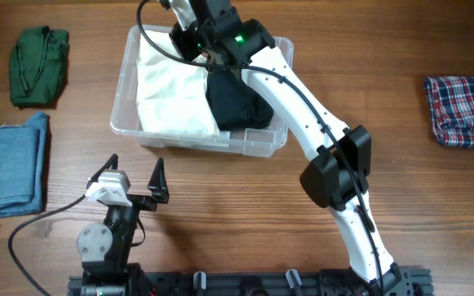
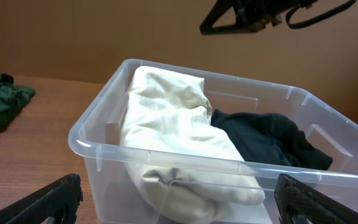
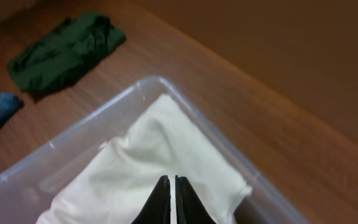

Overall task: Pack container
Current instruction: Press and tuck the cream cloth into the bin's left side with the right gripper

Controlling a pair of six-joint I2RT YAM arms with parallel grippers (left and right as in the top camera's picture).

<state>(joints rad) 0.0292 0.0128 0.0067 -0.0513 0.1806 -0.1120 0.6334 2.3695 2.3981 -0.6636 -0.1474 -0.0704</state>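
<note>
The clear container (image 1: pixel 123 125) sits at the table's back centre. Inside it, a folded cream cloth (image 1: pixel 171 90) fills the left side and a crumpled black cloth (image 1: pixel 239 107) lies on the right. My right gripper (image 1: pixel 181 43) hovers over the container's far end, shut with nothing between its fingers; in the right wrist view it (image 3: pixel 169 180) points down at the cream cloth (image 3: pixel 135 162). My left gripper (image 1: pixel 135 171) stands open on the near side of the container, apart from it. In the left wrist view the container's front wall (image 2: pixel 104 155) fills the span between its fingers (image 2: pixel 55 199).
A green cloth (image 1: pixel 39 66) lies at the back left, with folded blue denim (image 1: pixel 6 164) at the left edge. A plaid cloth (image 1: pixel 463 111) rests at the right edge. The right arm (image 1: pixel 319 140) reaches across the container's right front corner.
</note>
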